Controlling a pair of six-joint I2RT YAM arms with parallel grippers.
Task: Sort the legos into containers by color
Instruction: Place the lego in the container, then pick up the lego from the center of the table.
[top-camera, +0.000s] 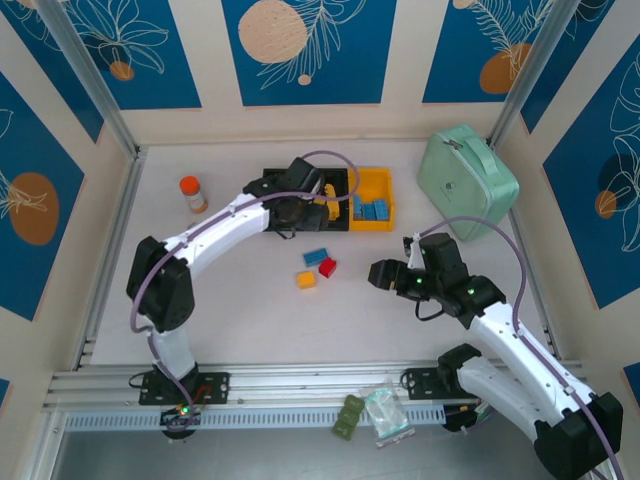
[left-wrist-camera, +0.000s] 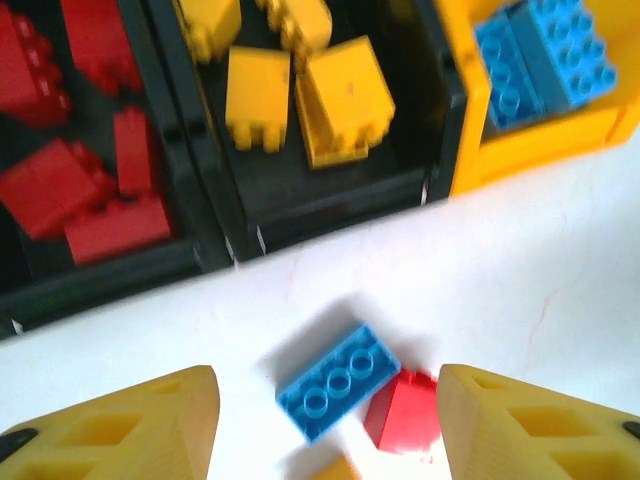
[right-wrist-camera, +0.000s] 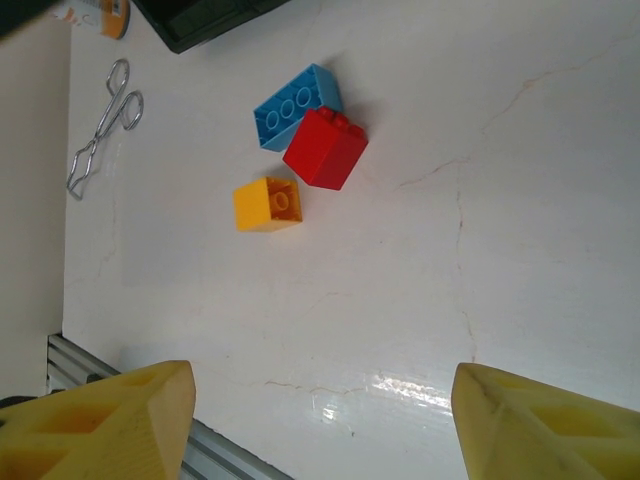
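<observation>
Legos (top-camera: 316, 257) — blue, red, yellow — lie loose before the containers (top-camera: 389, 200), mint case (top-camera: 467, 180) off right; left gripper (left-wrist-camera: 325, 425) over their front edge, right gripper (right-wrist-camera: 320, 410) nearby — both jaws apart, empty.

Small orange-capped bottle (top-camera: 192, 194) is standing upright at the far left of the white table (top-camera: 250, 330), well apart from the mint-green rounded case (top-camera: 466, 181) lying at the far right. In the right wrist view, a bent wire clip (right-wrist-camera: 103, 125) is lying flat on the table near the bottle. A clear plastic bag (top-camera: 387, 415) and an olive-green piece (top-camera: 349, 416) are sitting side by side on the aluminium frame (top-camera: 280, 382) at the near edge.
</observation>
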